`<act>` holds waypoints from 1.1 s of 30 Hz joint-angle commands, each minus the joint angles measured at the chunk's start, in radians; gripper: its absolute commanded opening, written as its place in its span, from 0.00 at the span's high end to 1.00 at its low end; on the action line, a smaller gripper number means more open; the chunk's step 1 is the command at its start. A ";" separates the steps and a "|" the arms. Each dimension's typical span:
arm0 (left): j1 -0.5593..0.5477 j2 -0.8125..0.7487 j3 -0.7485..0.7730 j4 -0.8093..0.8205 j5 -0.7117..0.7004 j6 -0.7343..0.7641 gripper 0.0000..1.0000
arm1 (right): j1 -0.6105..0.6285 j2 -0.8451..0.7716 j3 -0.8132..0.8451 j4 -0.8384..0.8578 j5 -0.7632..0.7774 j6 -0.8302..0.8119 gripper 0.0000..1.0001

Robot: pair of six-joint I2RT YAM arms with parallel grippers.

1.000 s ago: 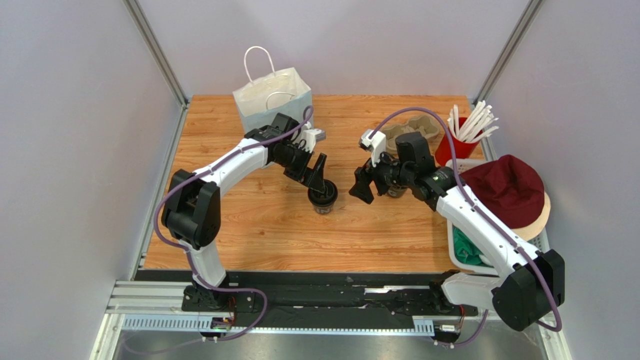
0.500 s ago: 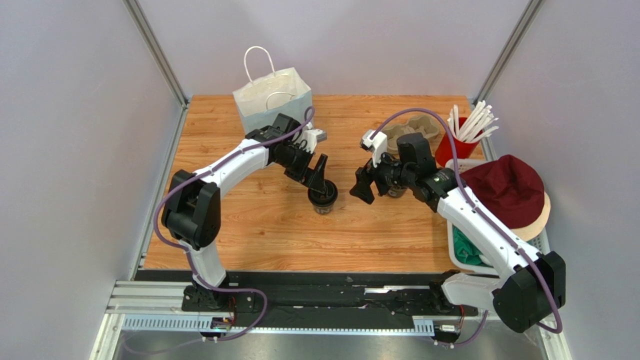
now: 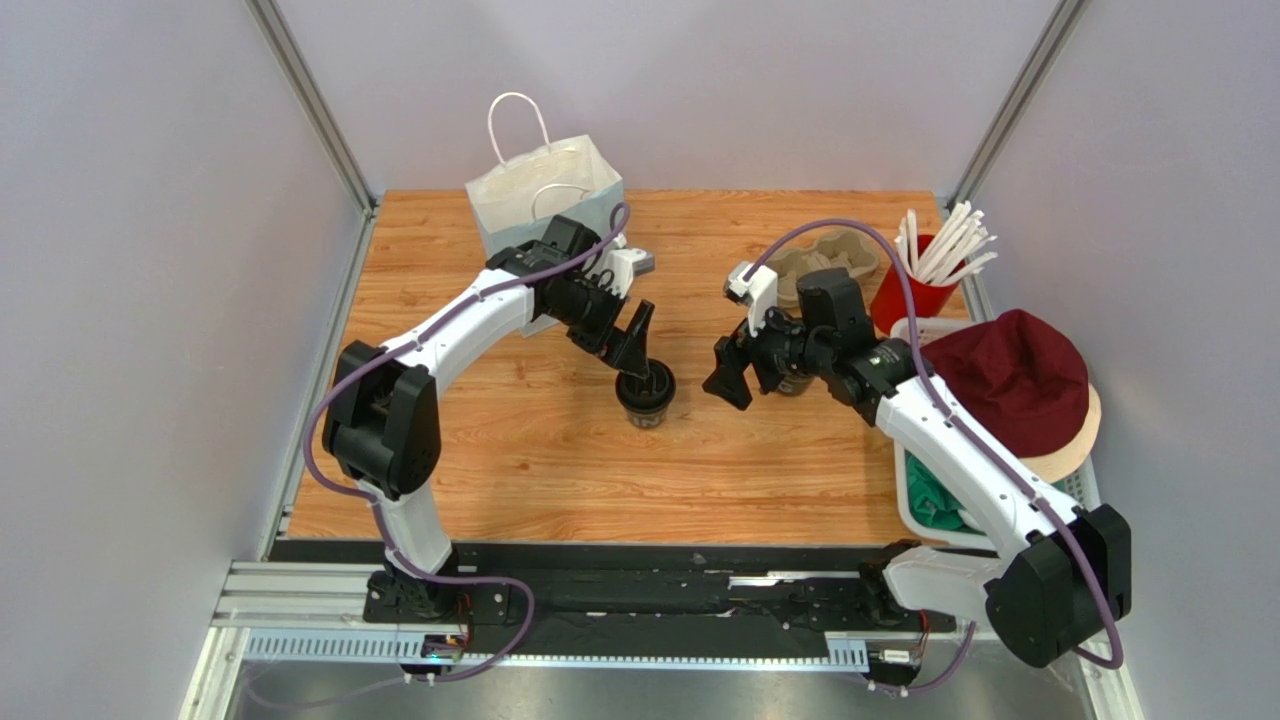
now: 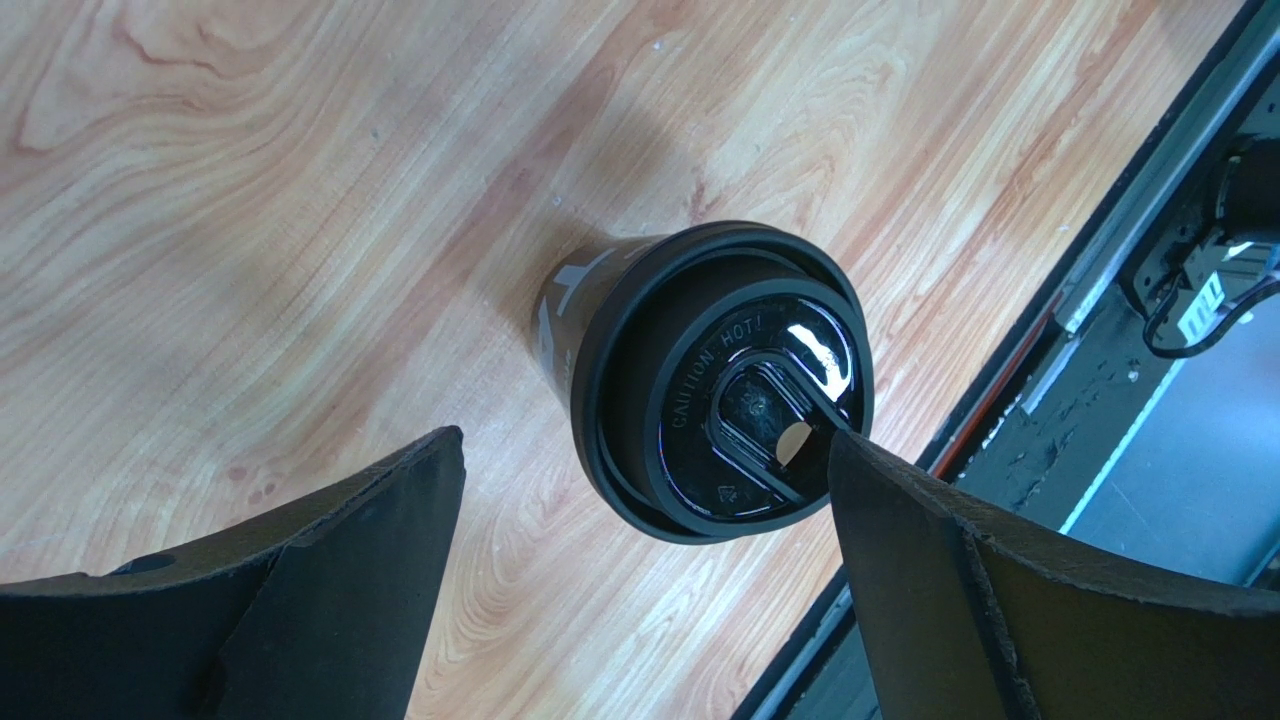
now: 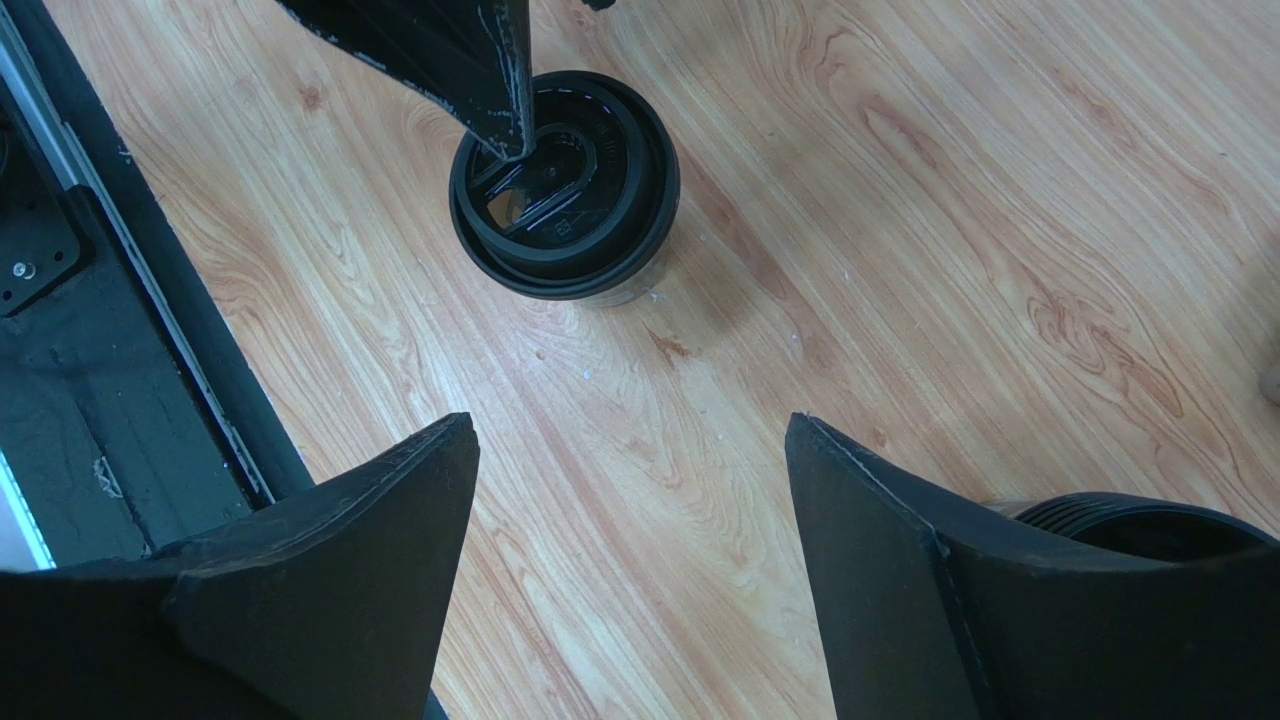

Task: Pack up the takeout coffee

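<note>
Coffee cup (image 3: 646, 395) upright on tabletop (image 3: 496, 450), lid on, mid-table. Left gripper (image 3: 637, 360) spread wide over cup's 11 o'clock rim, not clamping it. Right gripper (image 3: 727, 375) also spread, at cup's 3 o'clock, apart from it.

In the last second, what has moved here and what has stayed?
The left claw, open, drew slightly back toward the paper bag, away from the takeout coffee. The right claw, also open, barely shifted. Nothing was taken hold of or let go. The coffee, bag and straw cup stayed put.
</note>
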 commanded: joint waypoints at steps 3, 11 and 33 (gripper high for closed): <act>0.011 -0.042 0.046 0.009 0.049 0.023 0.01 | -0.010 -0.046 -0.002 0.053 -0.024 -0.020 0.21; 0.011 -0.056 0.028 0.035 0.061 -0.001 0.01 | -0.010 -0.055 -0.005 0.054 -0.027 -0.026 0.21; 0.023 -0.110 0.040 0.024 0.020 0.063 0.01 | -0.009 -0.073 -0.010 0.056 -0.016 -0.044 0.21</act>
